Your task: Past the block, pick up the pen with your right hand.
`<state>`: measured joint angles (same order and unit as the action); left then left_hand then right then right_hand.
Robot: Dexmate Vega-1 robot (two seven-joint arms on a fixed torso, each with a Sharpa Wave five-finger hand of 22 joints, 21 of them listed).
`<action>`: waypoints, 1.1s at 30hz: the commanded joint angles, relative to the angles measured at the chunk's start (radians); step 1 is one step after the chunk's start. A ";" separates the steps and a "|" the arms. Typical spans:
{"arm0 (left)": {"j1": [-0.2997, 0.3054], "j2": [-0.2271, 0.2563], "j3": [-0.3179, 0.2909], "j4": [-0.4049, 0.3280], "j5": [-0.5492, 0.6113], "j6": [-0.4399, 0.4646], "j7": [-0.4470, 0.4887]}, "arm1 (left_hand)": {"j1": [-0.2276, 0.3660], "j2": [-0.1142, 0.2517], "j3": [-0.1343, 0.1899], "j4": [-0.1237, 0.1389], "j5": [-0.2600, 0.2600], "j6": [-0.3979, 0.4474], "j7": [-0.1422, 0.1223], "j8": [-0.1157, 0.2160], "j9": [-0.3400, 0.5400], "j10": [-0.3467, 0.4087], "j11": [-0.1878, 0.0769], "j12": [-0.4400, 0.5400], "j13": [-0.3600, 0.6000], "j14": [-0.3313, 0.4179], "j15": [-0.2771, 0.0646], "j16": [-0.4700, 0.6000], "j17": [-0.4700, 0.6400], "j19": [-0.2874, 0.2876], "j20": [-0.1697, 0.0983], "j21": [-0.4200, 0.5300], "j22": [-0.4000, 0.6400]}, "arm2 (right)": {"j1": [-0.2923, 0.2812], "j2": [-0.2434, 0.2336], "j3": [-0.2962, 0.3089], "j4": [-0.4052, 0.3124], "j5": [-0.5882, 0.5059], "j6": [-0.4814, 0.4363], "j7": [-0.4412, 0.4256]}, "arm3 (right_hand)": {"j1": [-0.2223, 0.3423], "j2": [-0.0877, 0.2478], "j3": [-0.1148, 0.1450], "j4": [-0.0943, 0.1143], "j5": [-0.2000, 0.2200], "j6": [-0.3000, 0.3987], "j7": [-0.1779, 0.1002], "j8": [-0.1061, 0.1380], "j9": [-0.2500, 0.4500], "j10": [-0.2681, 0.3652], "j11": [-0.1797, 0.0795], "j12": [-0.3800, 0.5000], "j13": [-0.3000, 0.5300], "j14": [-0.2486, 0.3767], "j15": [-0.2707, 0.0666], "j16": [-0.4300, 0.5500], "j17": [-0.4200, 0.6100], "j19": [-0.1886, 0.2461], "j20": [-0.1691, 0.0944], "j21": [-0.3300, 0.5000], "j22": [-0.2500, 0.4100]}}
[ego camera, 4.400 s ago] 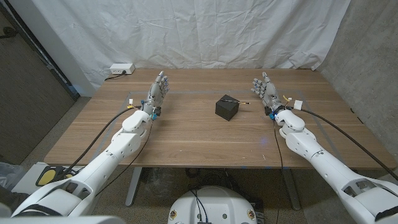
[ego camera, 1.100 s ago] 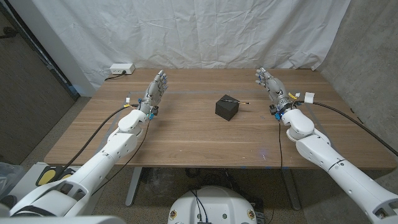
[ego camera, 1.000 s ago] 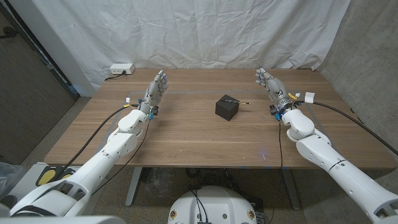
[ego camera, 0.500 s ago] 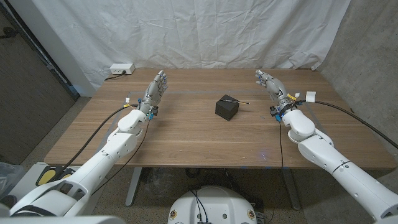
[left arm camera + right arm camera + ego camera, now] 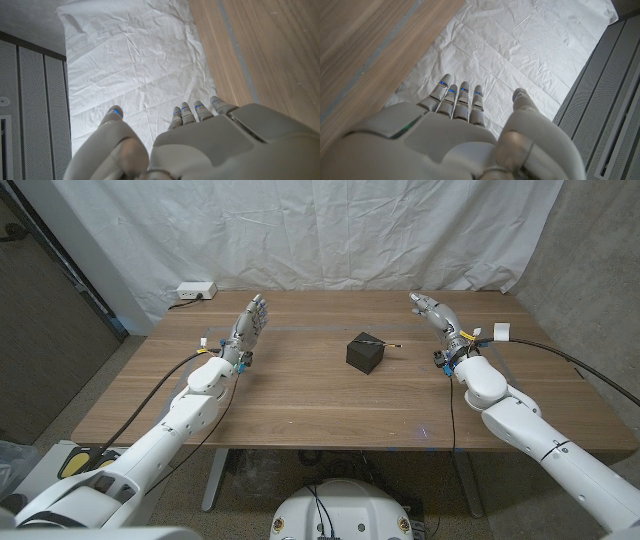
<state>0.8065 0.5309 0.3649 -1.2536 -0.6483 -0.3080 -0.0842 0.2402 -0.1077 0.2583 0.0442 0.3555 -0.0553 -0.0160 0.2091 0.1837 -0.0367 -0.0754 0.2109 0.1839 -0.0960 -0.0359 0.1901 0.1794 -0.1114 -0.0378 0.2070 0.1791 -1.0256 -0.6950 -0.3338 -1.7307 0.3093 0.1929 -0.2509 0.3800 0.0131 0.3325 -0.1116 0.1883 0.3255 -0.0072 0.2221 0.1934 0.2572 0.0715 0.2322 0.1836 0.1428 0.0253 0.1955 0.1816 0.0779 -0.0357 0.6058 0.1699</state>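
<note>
Block: black cube [image 5: 364,353] at mid-table [image 5: 300,395].
Pen: thin, dark [image 5: 381,340], lying across the top of the block, tip toward the right hand.
Right hand: [image 5: 439,318] fingers extended, holding nothing, well apart from the pen, to its right.
Left hand: [image 5: 250,326] fingers spread, holding nothing, at table's left.
Containers: power strip [image 5: 195,291] only, far left corner.

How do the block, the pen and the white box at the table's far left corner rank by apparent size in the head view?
1. Block, largest.
2. White box, a bit smaller, though it sits farther from the camera, so true size is unsure.
3. Pen, smallest: a thin line, lying on top of the block.
</note>
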 commanded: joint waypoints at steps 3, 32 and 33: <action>0.002 0.004 -0.002 -0.011 0.001 -0.001 0.000 | 0.014 0.000 0.002 -0.005 0.006 0.000 0.004 -0.004 0.003 -0.003 -0.002 -0.004 0.003 -0.009 -0.022 -0.005 0.001 -0.009 -0.102 -0.003 0.002 | -0.027 -0.033 0.006 -0.072 -0.066 -0.068 -0.041 | 0.014 0.002 0.004 -0.008 -0.004 0.016 -0.002 0.006 0.004 0.004 -0.001 -0.003 0.005 0.001 0.004 0.001 0.003 0.005 -0.016 -0.004 0.004; 0.018 0.008 0.001 -0.046 0.007 0.004 0.015 | 0.021 0.003 -0.004 -0.008 0.006 -0.001 0.003 -0.007 0.004 -0.006 -0.002 -0.007 0.003 -0.013 -0.021 -0.005 0.002 -0.011 -0.090 -0.004 0.003 | -0.067 -0.078 0.025 -0.149 -0.168 -0.141 -0.087 | 0.089 -0.010 0.017 -0.052 0.001 0.040 -0.011 0.010 0.006 -0.002 -0.003 -0.008 0.005 -0.008 0.007 -0.003 0.001 0.009 -0.008 -0.028 0.003; 0.020 0.008 0.000 -0.047 0.007 0.004 0.017 | 0.021 0.003 -0.004 -0.008 0.006 -0.001 0.003 -0.007 0.004 -0.006 -0.002 -0.007 0.003 -0.013 -0.021 -0.005 0.002 -0.011 -0.089 -0.004 0.003 | -0.068 -0.078 0.026 -0.150 -0.168 -0.142 -0.086 | 0.095 -0.015 0.016 -0.055 0.002 0.047 -0.009 0.013 0.006 -0.002 -0.002 -0.008 0.005 -0.008 0.008 -0.003 0.001 0.010 -0.007 -0.030 0.003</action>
<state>0.8194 0.5369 0.3641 -1.2882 -0.6433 -0.3080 -0.0736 0.2521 -0.1038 0.2534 0.0394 0.3555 -0.0553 -0.0160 0.2013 0.1836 -0.0367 -0.0754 0.2070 0.1839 -0.1031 -0.0359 0.1839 0.1792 -0.1150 -0.0339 0.2031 0.1790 -1.0773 -0.7613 -0.3184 -1.8542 0.1669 0.0723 -0.3231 0.4561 0.0017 0.3458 -0.1565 0.1847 0.3575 -0.0178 0.2256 0.1980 0.2572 0.0715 0.2243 0.1835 0.1373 0.0306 0.1955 0.1817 0.0777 -0.0357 0.5805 0.1698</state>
